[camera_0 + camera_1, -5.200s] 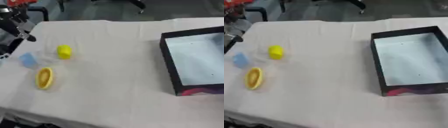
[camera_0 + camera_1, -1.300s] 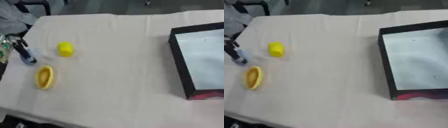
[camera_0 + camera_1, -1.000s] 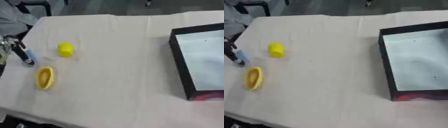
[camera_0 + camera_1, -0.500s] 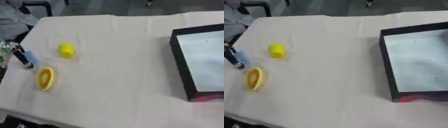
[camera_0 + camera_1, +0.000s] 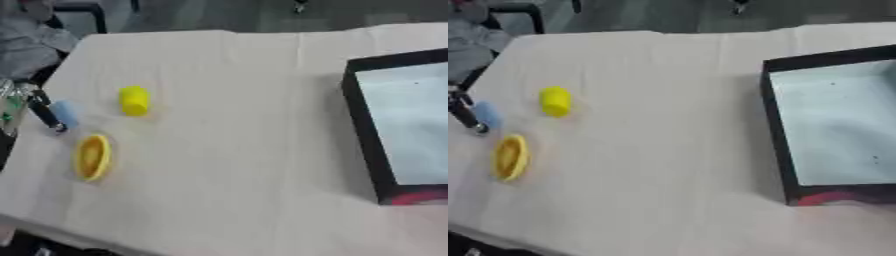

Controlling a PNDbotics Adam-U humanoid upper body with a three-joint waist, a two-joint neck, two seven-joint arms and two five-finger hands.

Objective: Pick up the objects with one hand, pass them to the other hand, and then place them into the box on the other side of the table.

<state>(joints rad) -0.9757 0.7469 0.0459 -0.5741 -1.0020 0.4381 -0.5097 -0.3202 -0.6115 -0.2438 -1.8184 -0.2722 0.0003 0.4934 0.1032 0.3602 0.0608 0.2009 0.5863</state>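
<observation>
Two yellow objects (image 5: 134,100) beside left hand (image 5: 42,111); no legible writing.

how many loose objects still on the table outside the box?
3. Yellow cylinder on the left half, orange-yellow oval dish nearer the front edge, and small blue object at the far left, right beside the left robot hand. Box looks empty; its right part is cropped.

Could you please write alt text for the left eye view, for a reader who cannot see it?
The robot's left hand reaches in at the left table edge, its fingers beside a small blue object. A yellow cylinder and a yellow oval dish lie nearby on the beige cloth; a black box sits at the right.
</observation>
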